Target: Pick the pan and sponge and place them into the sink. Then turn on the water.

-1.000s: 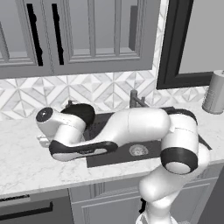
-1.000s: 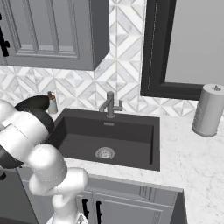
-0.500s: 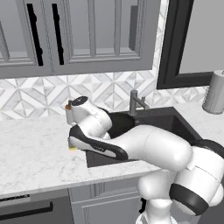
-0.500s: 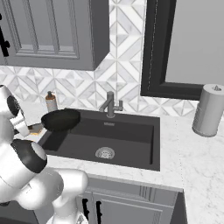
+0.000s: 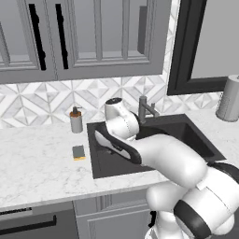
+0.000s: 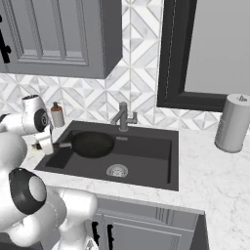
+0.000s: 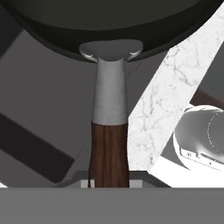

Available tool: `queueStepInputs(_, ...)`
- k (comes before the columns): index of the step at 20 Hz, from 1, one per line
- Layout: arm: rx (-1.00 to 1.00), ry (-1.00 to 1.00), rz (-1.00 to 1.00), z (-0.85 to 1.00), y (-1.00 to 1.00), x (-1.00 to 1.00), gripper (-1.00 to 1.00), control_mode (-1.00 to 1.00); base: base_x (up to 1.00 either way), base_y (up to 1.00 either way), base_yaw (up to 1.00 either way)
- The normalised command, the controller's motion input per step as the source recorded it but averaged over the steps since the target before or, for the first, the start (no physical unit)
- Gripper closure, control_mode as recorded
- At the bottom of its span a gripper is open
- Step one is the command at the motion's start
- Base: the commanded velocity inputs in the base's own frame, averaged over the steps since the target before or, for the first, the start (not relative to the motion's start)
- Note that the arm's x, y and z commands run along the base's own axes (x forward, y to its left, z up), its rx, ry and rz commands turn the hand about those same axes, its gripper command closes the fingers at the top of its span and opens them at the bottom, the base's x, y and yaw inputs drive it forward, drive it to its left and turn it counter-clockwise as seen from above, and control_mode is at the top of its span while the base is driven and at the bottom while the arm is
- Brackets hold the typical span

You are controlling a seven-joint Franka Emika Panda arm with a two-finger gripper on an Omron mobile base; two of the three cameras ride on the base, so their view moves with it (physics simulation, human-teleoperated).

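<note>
The black pan [image 6: 93, 144] hangs over the left part of the dark sink [image 6: 151, 161], its handle pointing left to my gripper [image 6: 49, 145]. In the hand view the gripper [image 7: 109, 181] is shut on the reddish-brown handle [image 7: 109, 151], and the pan's [image 7: 109, 26] dark inside fills the top. The yellow sponge [image 5: 78, 152] with its grey-green face lies on the marble counter, just left of the sink [image 5: 196, 140]. The grey faucet [image 6: 123, 117] stands at the sink's back rim, and no stream falls from its spout. My arm crosses the sink's left half in the left base view.
A grey soap dispenser [image 5: 76, 120] stands at the backsplash behind the sponge. A paper towel roll [image 6: 233, 122] stands on the counter right of the sink. The round drain [image 6: 117, 170] lies in the basin floor. Wall cabinets hang above the counter.
My arm has swung to the right with the pan in its grip, from above the counter left of the sink to over the basin's left part.
</note>
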Motion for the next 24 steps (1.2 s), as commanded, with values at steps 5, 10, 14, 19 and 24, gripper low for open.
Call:
queueStepInputs(5,0.00,0.05,0.00,0.00,-0.20,0.75,1.00,-1.00,0.00,0.00,0.00)
queueStepInputs(10,0.00,0.08,0.00,-0.15,-0.05,0.83,1.00,-1.00,0.00,0.00,0.00)
queueStepInputs(14,0.00,0.08,-0.01,-0.57,-0.01,0.54,1.00,-1.00,0.00,0.00,0.00)
queueStepInputs(19,0.00,0.02,-0.05,-0.69,-0.17,0.23,1.00,-1.00,0.00,0.00,0.00)
queueStepInputs(24,0.00,0.00,-0.08,-0.76,-0.09,0.08,1.00,-1.00,0.00,0.00,0.00)
